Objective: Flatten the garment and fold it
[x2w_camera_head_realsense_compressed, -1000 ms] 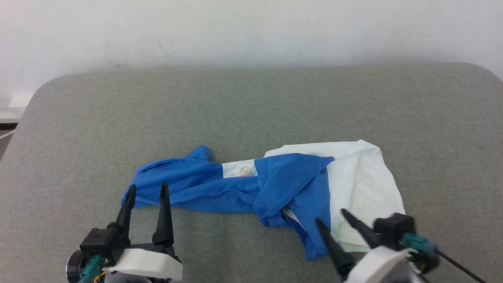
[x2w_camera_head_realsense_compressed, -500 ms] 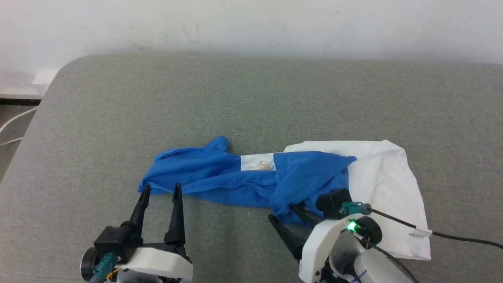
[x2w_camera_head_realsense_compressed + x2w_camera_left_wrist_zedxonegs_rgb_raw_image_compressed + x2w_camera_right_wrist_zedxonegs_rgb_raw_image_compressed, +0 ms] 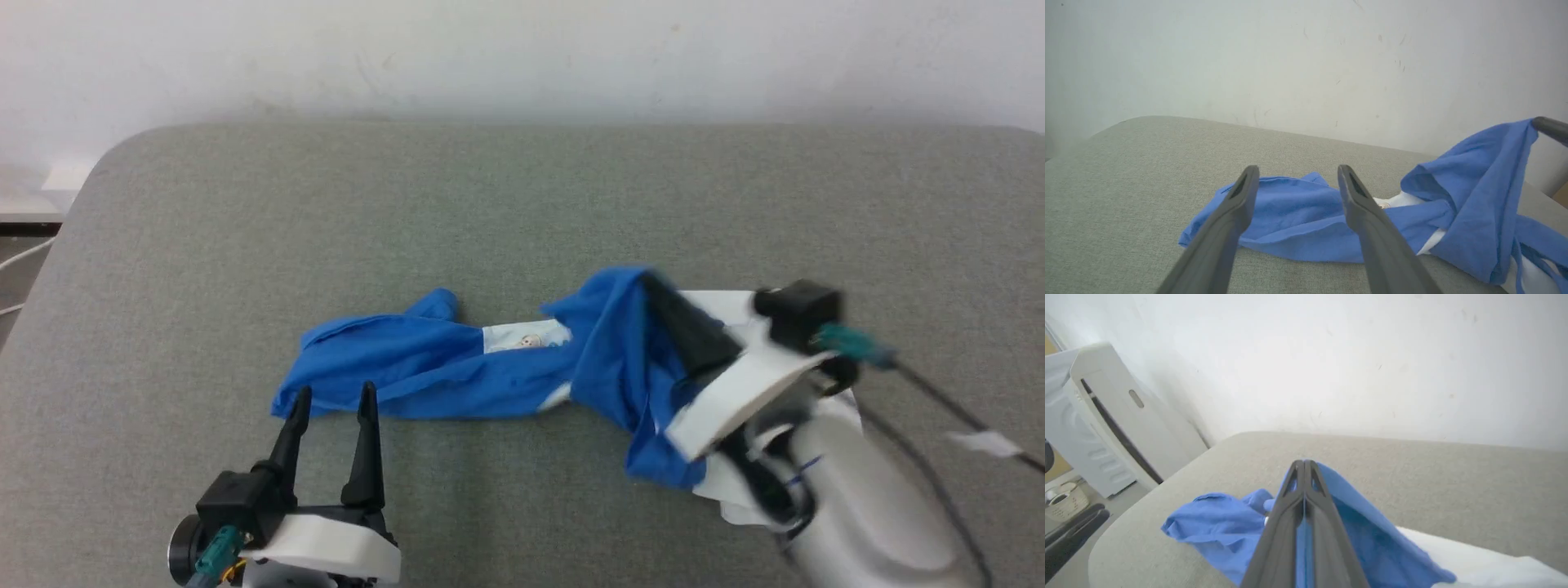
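With the right pincer (image 3: pixel 649 284) pressed together on a raised blue fold of the garment (image 3: pixel 424 376), crumpled on the grey padded surface (image 3: pixel 490 204), and the left pincer (image 3: pixel 335 389) spread empty beside the sleeve end, draw upward and outward slowly, unfurling without dragging the heap.

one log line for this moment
phase: flatten | right gripper: shut on garment, blue part held up | left gripper: open, empty, near garment's left end | fold: not started
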You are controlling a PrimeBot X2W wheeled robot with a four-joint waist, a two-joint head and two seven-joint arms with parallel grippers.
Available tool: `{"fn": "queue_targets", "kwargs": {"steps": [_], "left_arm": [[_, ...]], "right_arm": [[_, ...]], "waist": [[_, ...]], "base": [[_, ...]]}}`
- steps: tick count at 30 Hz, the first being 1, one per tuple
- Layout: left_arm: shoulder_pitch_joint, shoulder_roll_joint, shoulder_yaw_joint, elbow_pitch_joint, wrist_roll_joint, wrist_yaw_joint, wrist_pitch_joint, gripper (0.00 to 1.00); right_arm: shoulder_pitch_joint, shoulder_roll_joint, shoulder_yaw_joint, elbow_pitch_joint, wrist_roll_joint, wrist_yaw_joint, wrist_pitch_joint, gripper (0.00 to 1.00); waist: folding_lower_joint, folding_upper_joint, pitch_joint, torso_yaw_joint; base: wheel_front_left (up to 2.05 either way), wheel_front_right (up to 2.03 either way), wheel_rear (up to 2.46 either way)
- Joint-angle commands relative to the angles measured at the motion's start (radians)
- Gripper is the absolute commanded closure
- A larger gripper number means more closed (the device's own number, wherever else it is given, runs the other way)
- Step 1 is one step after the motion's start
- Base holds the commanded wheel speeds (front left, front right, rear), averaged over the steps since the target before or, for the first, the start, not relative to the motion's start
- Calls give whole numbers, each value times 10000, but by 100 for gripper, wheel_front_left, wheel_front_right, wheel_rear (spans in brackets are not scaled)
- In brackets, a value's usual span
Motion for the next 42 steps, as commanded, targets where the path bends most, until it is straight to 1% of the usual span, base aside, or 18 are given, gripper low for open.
{"fn": "queue_targets", "kwargs": {"steps": [1, 6, 9, 12, 15, 17, 18, 19, 20, 22, 26, 29, 30, 33, 37, 39, 42], "left_arm": [[-129, -54, 89, 29, 88, -96, -47, 0], [-20, -124, 158, 54, 115, -175, -47, 0], [-1, -155, 154, 83, 102, -204, -47, 0], [-28, -177, 159, 111, 75, -226, -47, 0], [-54, -189, 199, 126, 71, -222, -47, 0], [-48, -194, 249, 137, 80, -196, -47, 0], [-46, -196, 277, 139, 84, -188, -47, 0], [-50, -198, 303, 145, 91, -186, -47, 0], [-53, -199, 330, 153, 101, -188, -47, 0], [-63, -202, 383, 172, 115, -195, -47, 0], [-50, -205, 444, 217, 152, -213, -47, 0], [-17, -206, 461, 254, 164, -221, -47, 0], [-17, -206, 461, 254, 164, -221, -47, 0], [-1, -208, 463, 265, 129, -202, -47, 0], [-46, -208, 401, 289, 93, -199, -47, 0], [-96, -209, 367, 283, 87, -208, -47, 0], [-166, -209, 340, 236, 68, -205, -47, 0]], "right_arm": [[-170, -284, -689, -342, -32, -9, -187, 100], [432, -958, -3395, -797, -218, -9, 137, 100], [1295, -938, -5057, -772, -307, -9, 541, 100], [2243, -661, -6644, -542, -486, -9, 804, 100], [2975, -287, -8288, -222, -831, -9, 763, 100], [3261, -71, -9070, 12, -1095, -9, 764, 100], [3335, 9, -9241, 102, -1226, -9, 798, 100], [3382, 72, -9295, 122, -1335, -9, 792, 51], [3417, 120, -9283, 85, -1429, -9, 767, 0], [3504, 172, -9250, -176, -1671, -9, 583, 0], [3675, 207, -9272, -1289, -2251, -9, 231, 0], [3843, 162, -8927, -2420, -2779, -9, 834, 0], [3843, 162, -8927, -2420, -2779, -9, 834, 0], [3986, -113, -7623, -3115, -2968, -9, 2072, 0], [3984, -738, -5561, -3323, -2795, -9, 3819, 0], [3848, -1067, -4904, -3276, -2636, -9, 4419, 0], [3511, -1504, -4389, -3016, -2514, -9, 4955, 0]], "waist": [[-1, 0, -67, -98], [-1, 0, -137, -227], [-1, 0, -126, -249], [-1, 0, -56, -251], [-1, 0, -2, -294], [-1, 0, 37, -359], [-1, 0, 55, -395], [-1, 0, 67, -427], [-1, 0, 76, -459], [-1, 0, 70, -511], [-1, 0, -14, -575], [-1, 0, -119, -591], [-1, 0, -119, -591], [-1, 0, -161, -610], [-1, 0, -155, -565], [-1, 0, -99, -500], [-1, 0, 35, -388]], "base": [[0, 0, 0], [0, 0, 0], [0, 0, 0], [0, 0, 0], [0, 0, 0], [0, 0, 0], [0, 0, 0], [0, 0, 0], [0, 0, 0], [0, 0, 0], [0, 0, 0], [0, 0, 0], [0, 0, 0], [0, 0, 0], [0, 0, 0], [0, 0, 0], [0, 0, 0]]}}
